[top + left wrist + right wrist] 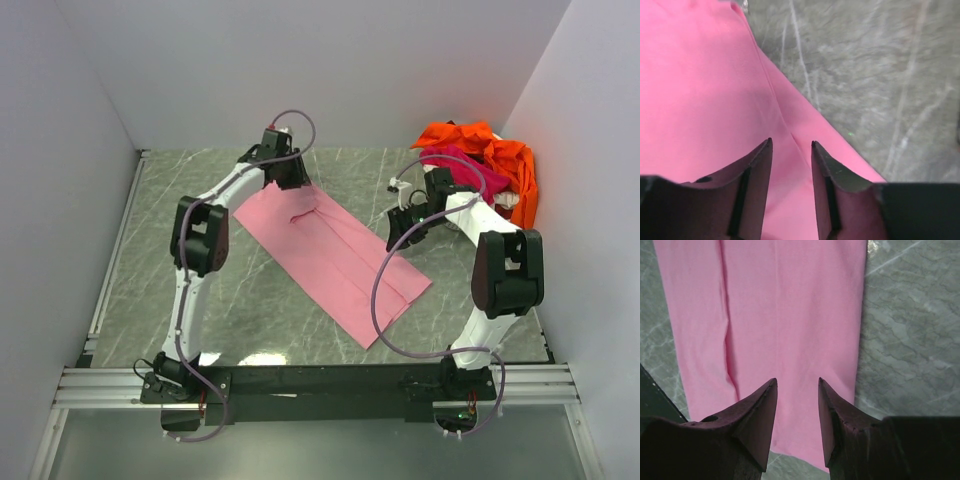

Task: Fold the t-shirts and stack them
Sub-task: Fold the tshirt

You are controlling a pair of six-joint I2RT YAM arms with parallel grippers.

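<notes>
Over the folded pink t-shirt (335, 252), the left claw (791, 144) is hovering, jaws apart; the right claw (797, 381) likewise, at the opposite end.

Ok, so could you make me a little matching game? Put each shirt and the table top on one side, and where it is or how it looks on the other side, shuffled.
Things:
1. pink t-shirt
2. magenta t-shirt
3. orange t-shirt
4. table top

Descriptions:
A. biggest part of the crumpled pile in the far right corner
B. grey-green marbled surface
C. lying flat mid-table, folded into a long strip
D. small bundle on that pile's near left side

Pairs: 1-C, 2-D, 3-A, 4-B.
</notes>
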